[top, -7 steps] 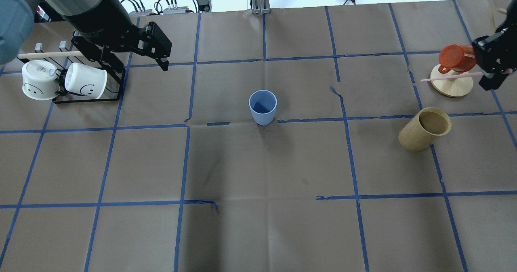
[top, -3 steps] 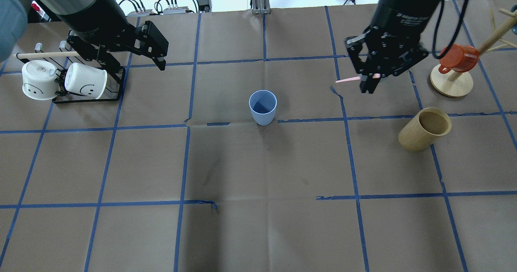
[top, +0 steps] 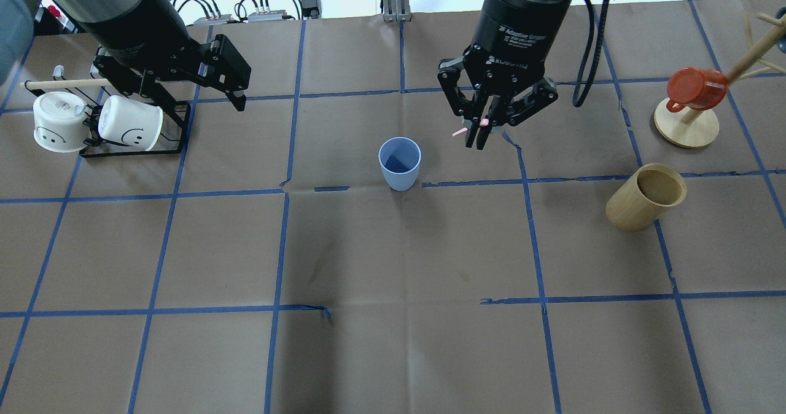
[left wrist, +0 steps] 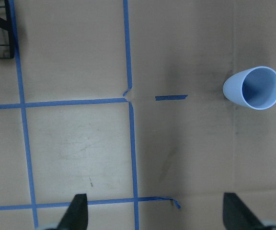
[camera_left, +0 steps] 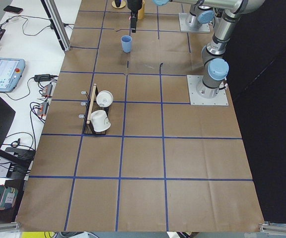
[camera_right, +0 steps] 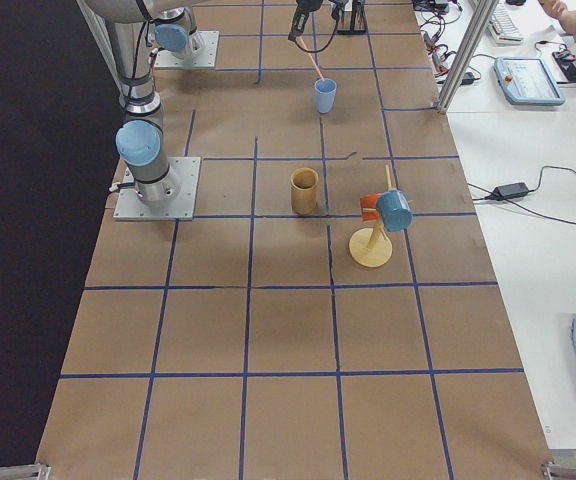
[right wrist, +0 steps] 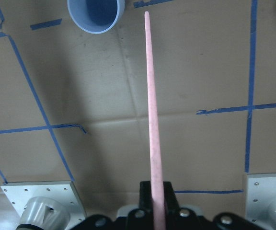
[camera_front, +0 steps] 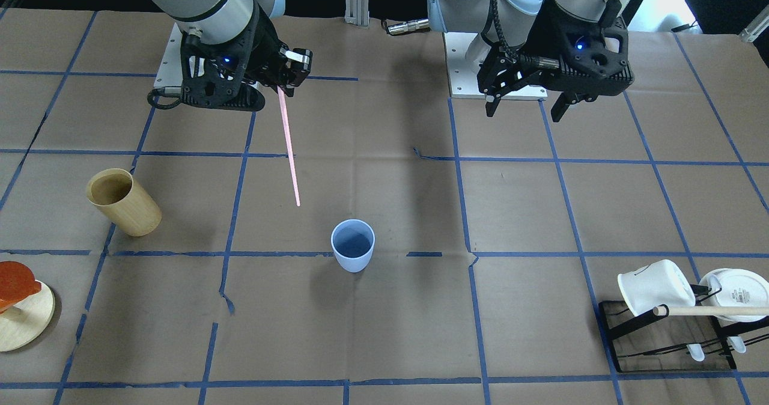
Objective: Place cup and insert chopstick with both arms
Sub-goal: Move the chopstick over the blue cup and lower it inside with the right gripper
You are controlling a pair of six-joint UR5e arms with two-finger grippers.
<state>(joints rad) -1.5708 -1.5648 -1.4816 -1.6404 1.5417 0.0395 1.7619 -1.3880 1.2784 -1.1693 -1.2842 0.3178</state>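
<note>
The light-blue cup (top: 400,163) stands upright at the table's middle; it also shows in the front view (camera_front: 352,246). My right gripper (top: 478,137) is shut on the top end of the pale-pink chopstick (camera_front: 288,146). It holds the chopstick in the air, slanting down toward the cup. In the right wrist view the chopstick (right wrist: 152,120) runs from the jaws to a tip just right of the cup (right wrist: 96,14), outside the rim. My left gripper (camera_front: 525,110) is open and empty, raised well to the cup's left; its wrist view shows the cup (left wrist: 253,88) far off.
A tan wooden cylinder cup (top: 645,196) stands at the right. Behind it is a mug tree (top: 686,125) with a red mug (top: 694,88). At far left a black rack (top: 132,150) holds two white mugs and a wooden dowel (top: 67,83).
My right arm has swung from the far right edge toward the centre with the chopstick, which already pointed down and has only tilted a little. My left gripper has drifted slightly left.
</note>
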